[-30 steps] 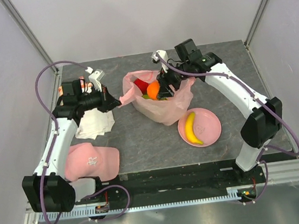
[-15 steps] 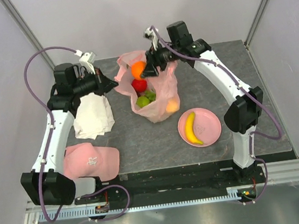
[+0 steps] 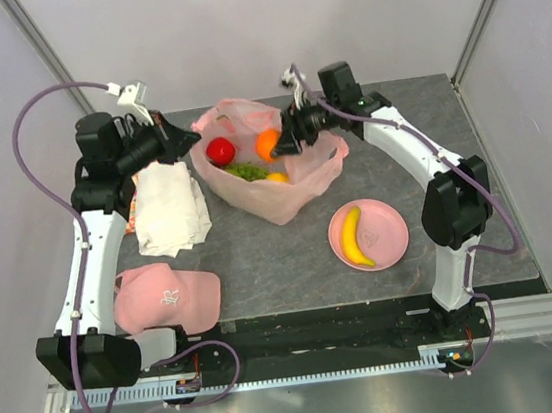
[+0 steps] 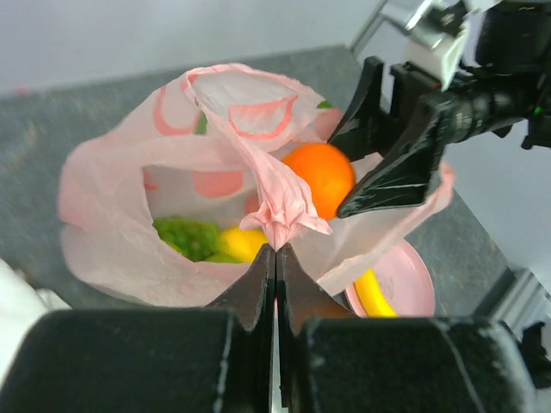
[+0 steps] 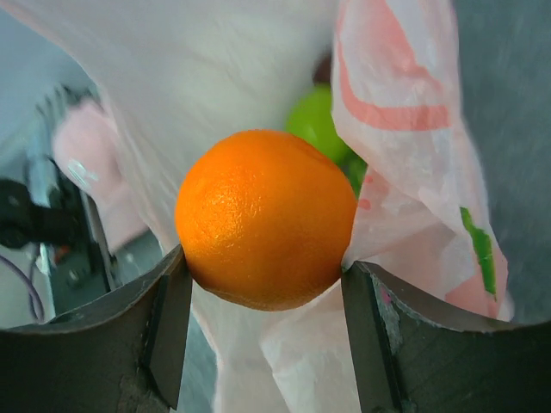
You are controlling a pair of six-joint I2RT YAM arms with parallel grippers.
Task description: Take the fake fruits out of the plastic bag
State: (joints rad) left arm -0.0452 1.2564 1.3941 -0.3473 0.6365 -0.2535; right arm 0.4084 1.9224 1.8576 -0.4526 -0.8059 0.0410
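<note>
- One orange (image 5: pixel 265 219), clamped at its two flanks by the right gripper (image 3: pixel 284 143). It sits at the mouth of the plastic bag (image 3: pixel 270 199), by the far right rim. Whether it is clear of the film cannot be told.
- Right wrist view only: the orange's dimpled skin close up, with a finger pad (image 5: pixel 164 318) pressed to each side. A green apple (image 5: pixel 320 120) lies behind it, and bag film hangs to left and right.
- Left wrist view only: the left gripper (image 4: pixel 275 251), jaws closed tight on a twisted pinch of the bag's rim. The mouth gapes beyond it, with green fruit (image 4: pixel 185 237) and a yellow fruit (image 4: pixel 241 243) lying inside, below the orange.
- Top view only: one red apple (image 3: pixel 220 151) in the bag's left part, just beside the left gripper. Neither wrist view shows it.
- One banana (image 3: pixel 353 237), lying on a pink plate (image 3: pixel 393 242) near the bag's right side, apart from it.
- Left arm: raised high from its base, with the forearm reaching right to the bag's left rim.
- Right arm: arched up from its base, with the wrist turned left to the bag's right rim.
- Also present: a white cloth (image 3: pixel 171 209) and a pink cap with a logo (image 3: pixel 166 298) on the grey table (image 3: pixel 264 268).
</note>
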